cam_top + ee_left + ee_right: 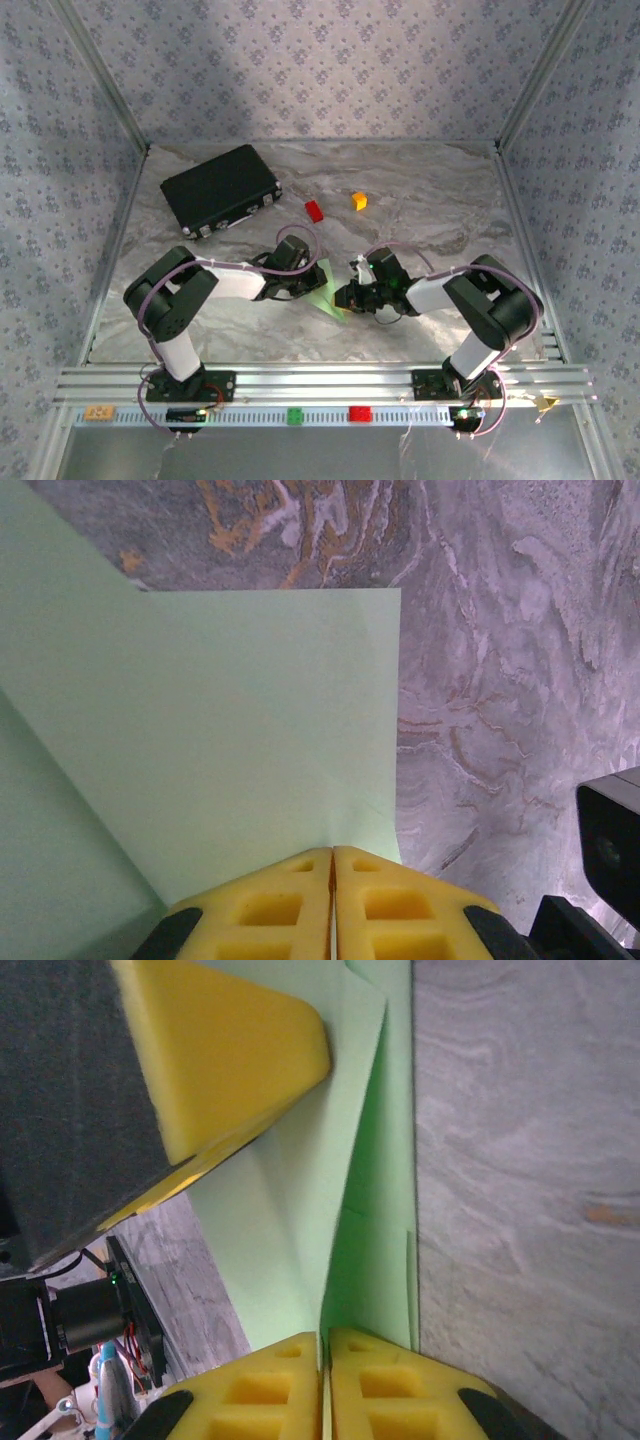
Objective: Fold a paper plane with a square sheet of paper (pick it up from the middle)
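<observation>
A thin pale green sheet of paper, creased and partly folded, is held between two robot arms over the middle of a grey marbled bench.

The left end effector has its yellow foam pads pressed together, pinching one edge of the sheet where a crease runs in. The right end effector is likewise closed, nipping the sheet at a fold from the opposite side. In the right wrist view, one of the left arm's yellow pads sits close by against the same paper.

From overhead the sheet reads as a narrow wedge between the two wrists. Its long axis runs from the far side of the bench toward the arm bases, leaning slightly to the right as it comes nearer. The narrower end seems to point toward the bases, though the arms cover part of it.

The paper is likely very light and limp, easy to crumple or tear, and apt to slide between smooth foam pads. The safest holds are probably along creases and doubled edges, where the layers make it stiffer. A single flat layer would sag or buckle.
</observation>
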Action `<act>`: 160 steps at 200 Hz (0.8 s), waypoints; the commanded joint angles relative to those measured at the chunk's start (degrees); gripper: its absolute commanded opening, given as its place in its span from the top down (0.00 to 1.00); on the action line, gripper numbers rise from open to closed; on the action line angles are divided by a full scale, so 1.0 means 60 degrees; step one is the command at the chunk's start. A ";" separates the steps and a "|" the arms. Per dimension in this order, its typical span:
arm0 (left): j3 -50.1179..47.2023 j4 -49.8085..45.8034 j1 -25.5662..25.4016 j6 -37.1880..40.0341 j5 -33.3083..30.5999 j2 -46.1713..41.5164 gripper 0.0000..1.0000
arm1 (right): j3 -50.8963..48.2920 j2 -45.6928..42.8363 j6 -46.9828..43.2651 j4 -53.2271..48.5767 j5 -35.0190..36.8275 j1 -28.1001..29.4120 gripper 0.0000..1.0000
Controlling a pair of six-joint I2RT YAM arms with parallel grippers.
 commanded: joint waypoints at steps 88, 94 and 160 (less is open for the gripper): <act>-0.0184 -0.0133 0.0037 0.0088 0.0100 0.0284 0.91 | -0.0326 -0.0162 -0.0495 -0.1433 0.0152 0.0221 0.93; -0.0184 -0.0144 0.0041 0.0085 0.0098 0.0271 0.91 | -0.0370 -0.0145 -0.0484 -0.1410 0.0191 0.0211 0.93; -0.0185 -0.0187 0.0034 0.0085 0.0091 0.0269 0.91 | -0.0540 -0.0837 -0.0666 -0.1848 0.0067 0.0211 0.87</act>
